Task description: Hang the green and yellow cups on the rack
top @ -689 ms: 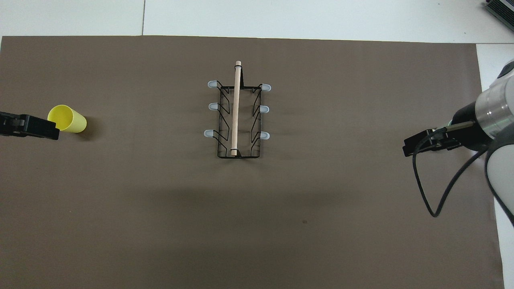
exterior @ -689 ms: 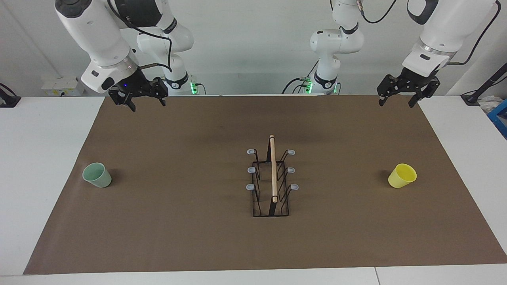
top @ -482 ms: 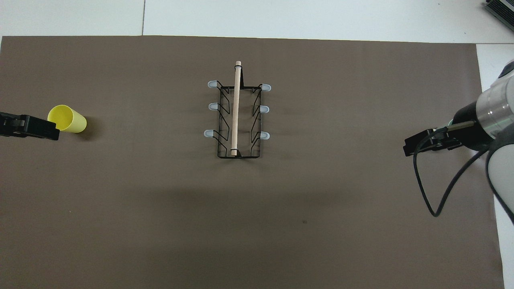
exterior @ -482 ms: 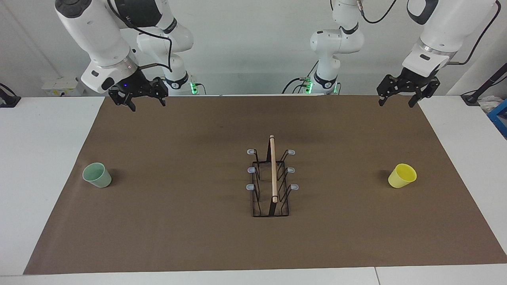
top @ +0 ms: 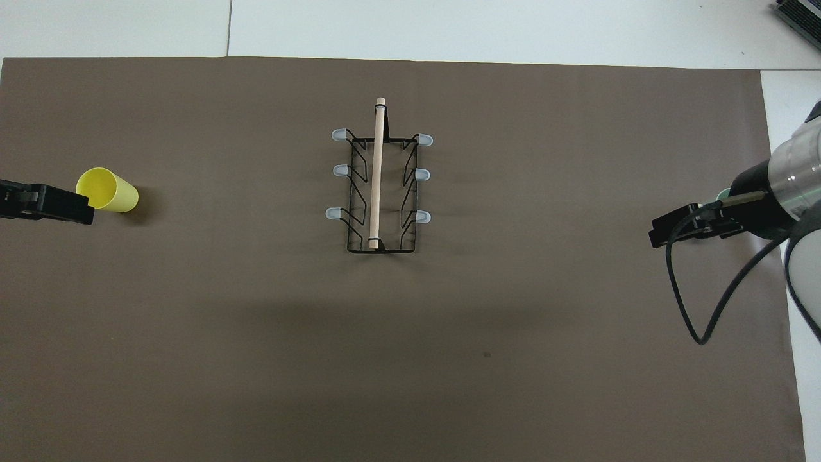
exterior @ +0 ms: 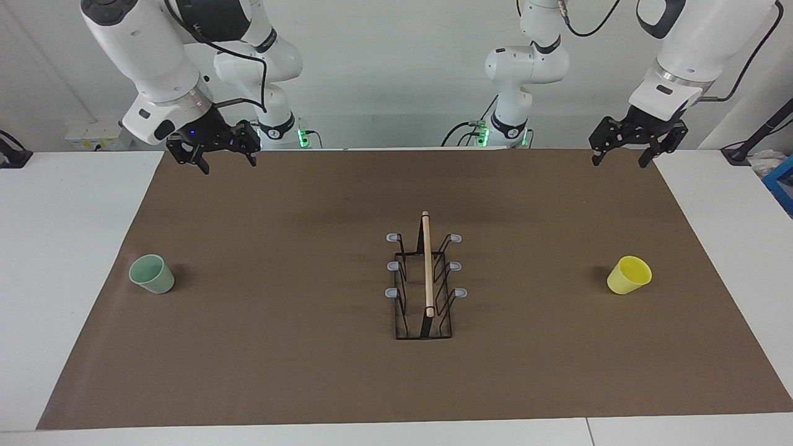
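Observation:
The pale green cup (exterior: 151, 274) stands mouth up on the brown mat toward the right arm's end of the table. In the overhead view only a sliver of it (top: 723, 192) shows past the right arm. The yellow cup (exterior: 629, 275) (top: 107, 190) stands toward the left arm's end. The black wire rack (exterior: 426, 279) (top: 378, 186), with its wooden rod and grey-lilac prongs, stands at the mat's middle and carries nothing. My right gripper (exterior: 228, 165) (top: 673, 230) is open and empty, raised over the mat near the green cup. My left gripper (exterior: 618, 163) (top: 64, 206) is open and empty, raised near the yellow cup.
The brown mat (exterior: 310, 371) covers most of the white table (exterior: 62, 248). A blue object (exterior: 782, 179) lies at the table's edge at the left arm's end.
My right gripper has drifted slightly toward the right arm's end of the table. The left gripper, both cups and the rack have not visibly moved.

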Action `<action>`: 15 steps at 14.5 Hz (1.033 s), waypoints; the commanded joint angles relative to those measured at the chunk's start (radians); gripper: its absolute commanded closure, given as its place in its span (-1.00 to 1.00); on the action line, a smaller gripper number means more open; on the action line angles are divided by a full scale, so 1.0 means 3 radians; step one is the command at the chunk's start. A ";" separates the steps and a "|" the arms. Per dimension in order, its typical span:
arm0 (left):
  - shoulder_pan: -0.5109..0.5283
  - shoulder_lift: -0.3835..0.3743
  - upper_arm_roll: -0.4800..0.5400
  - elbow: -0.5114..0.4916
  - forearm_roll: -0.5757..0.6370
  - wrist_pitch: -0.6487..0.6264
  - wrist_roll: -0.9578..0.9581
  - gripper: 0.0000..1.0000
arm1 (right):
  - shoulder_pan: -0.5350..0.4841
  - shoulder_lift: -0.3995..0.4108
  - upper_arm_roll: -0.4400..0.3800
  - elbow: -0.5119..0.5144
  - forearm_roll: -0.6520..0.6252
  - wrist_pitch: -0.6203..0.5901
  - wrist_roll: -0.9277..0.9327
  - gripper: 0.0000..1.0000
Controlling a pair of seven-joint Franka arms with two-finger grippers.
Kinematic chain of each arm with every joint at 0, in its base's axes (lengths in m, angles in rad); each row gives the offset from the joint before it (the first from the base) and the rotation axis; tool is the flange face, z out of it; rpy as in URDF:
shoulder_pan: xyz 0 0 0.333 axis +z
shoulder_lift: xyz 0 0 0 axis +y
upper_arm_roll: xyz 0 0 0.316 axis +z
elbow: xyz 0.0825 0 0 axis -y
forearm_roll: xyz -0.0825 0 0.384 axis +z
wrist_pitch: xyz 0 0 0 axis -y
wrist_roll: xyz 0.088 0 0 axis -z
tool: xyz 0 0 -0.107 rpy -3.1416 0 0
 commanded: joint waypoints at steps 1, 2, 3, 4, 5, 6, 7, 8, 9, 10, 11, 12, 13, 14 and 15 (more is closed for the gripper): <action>-0.0016 -0.0009 0.0021 -0.0029 -0.0003 -0.0014 -0.0047 -1.00 | -0.0045 0.0047 0.0017 0.0082 0.0012 -0.0052 0.0025 -1.00; -0.0016 -0.0009 0.0021 -0.0029 -0.0003 -0.0003 -0.0047 -1.00 | -0.0046 0.0047 0.0017 0.0082 0.0012 -0.0052 0.0019 -1.00; -0.0021 0.0001 0.0021 -0.0018 -0.0008 -0.0008 -0.0052 -1.00 | -0.0046 0.0047 0.0017 0.0082 0.0012 -0.0052 0.0019 -1.00; -0.0026 0.0016 0.0021 -0.0013 -0.0013 -0.0008 -0.0052 -1.00 | -0.0046 0.0047 0.0017 0.0082 0.0012 -0.0047 0.0019 -1.00; -0.0026 0.0041 0.0026 -0.0008 -0.0023 -0.0003 -0.0057 -1.00 | -0.0046 0.0047 0.0017 0.0082 0.0012 -0.0047 0.0019 -1.00; -0.0031 0.0072 0.0031 0.0012 -0.0033 -0.0003 -0.0063 -1.00 | -0.0046 0.0047 0.0017 0.0082 0.0012 -0.0047 0.0019 -1.00; -0.0046 0.0138 0.0067 0.0033 -0.0039 -0.0008 -0.0073 -1.00 | -0.0046 0.0047 0.0017 0.0082 0.0012 -0.0047 0.0019 -1.00; -0.0057 0.0210 0.0108 0.0083 -0.0039 -0.0008 -0.0073 -1.00 | -0.0046 0.0047 0.0017 0.0082 0.0012 -0.0047 0.0019 -1.00; -0.0062 0.0297 0.0128 0.0165 -0.0039 -0.0014 -0.0078 -1.00 | -0.0046 0.0047 0.0017 0.0082 0.0012 -0.0047 0.0019 -1.00; -0.0057 0.0394 0.0129 0.0242 -0.0039 -0.0019 -0.0083 -1.00 | -0.0046 0.0047 0.0017 0.0082 0.0012 -0.0047 0.0019 -1.00; -0.0052 0.0496 0.0154 0.0339 -0.0044 -0.0034 -0.0124 -1.00 | -0.0046 0.0047 0.0017 0.0077 0.0012 -0.0047 0.0019 -1.00; -0.0057 0.0644 0.0230 0.0476 -0.0099 -0.0064 -0.0180 -1.00 | -0.0051 0.0047 0.0017 0.0082 0.0017 -0.0047 0.0019 -1.00; -0.0067 0.0797 0.0347 0.0640 -0.0227 -0.0110 -0.0256 -1.00 | -0.0071 0.0047 0.0017 0.0082 0.0017 -0.0047 0.0019 -1.00; -0.0097 0.0925 0.0465 0.0763 -0.0329 -0.0146 -0.0292 -1.00 | -0.0081 0.0047 0.0027 0.0077 0.0017 -0.0047 0.0019 -1.00; -0.0143 0.1043 0.0598 0.0865 -0.0421 -0.0157 -0.0313 -1.00 | -0.0086 0.0047 0.0048 0.0082 0.0017 -0.0047 0.0019 -1.00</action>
